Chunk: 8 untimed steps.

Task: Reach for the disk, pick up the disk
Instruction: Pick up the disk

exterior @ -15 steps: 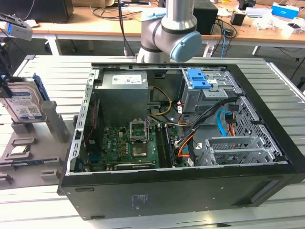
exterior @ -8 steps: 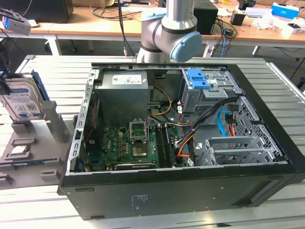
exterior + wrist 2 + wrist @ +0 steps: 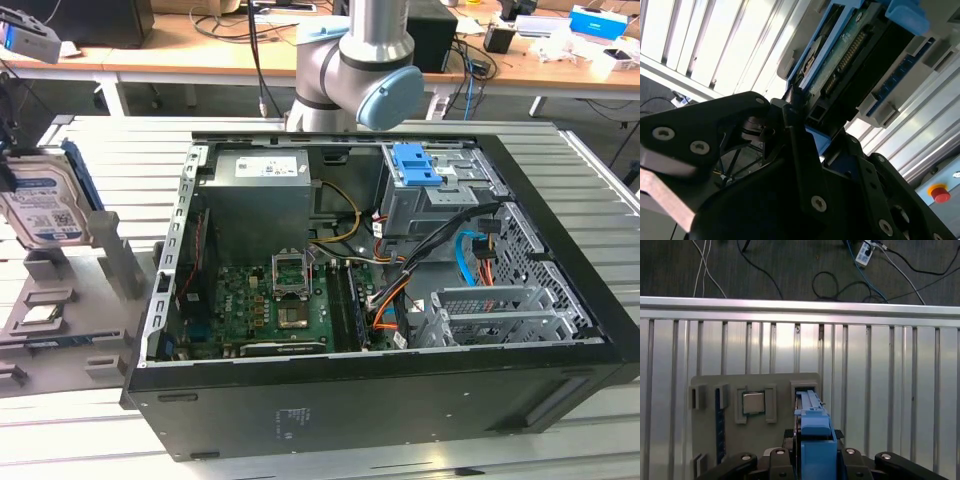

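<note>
Whether the jaws of the gripper (image 3: 812,462) press on the disk (image 3: 815,435) I cannot tell. In the first wrist view the gripper's black body sits on both sides of the disk's blue bracket.

The disk (image 3: 42,205) stands on its edge over the gray holder (image 3: 110,270), at the exterior view's left. Its long axis is about upright. Its label faces the exterior camera. In the second wrist view its connector end (image 3: 850,60) points toward the gripper.

A joint of the arm (image 3: 350,60) is behind the case. The holder lies on a slatted metal table (image 3: 880,390) and also carries a chip (image 3: 753,402).
</note>
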Each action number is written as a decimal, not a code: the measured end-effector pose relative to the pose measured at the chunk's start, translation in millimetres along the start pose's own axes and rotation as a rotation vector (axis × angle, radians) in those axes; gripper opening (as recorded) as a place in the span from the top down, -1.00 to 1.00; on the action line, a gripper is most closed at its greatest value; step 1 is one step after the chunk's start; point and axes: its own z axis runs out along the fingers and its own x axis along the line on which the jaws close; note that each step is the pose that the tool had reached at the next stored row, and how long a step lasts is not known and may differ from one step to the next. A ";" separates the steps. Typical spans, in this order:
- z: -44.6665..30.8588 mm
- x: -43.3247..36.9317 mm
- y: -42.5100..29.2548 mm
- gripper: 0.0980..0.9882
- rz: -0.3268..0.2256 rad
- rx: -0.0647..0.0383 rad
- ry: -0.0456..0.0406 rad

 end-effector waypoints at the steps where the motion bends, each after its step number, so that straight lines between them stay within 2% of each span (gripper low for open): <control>1: -1.0 0.0 0.0 0.39 0.000 0.000 0.0000; 8: -8.4 -0.1 0.0 0.39 0.000 0.000 0.0000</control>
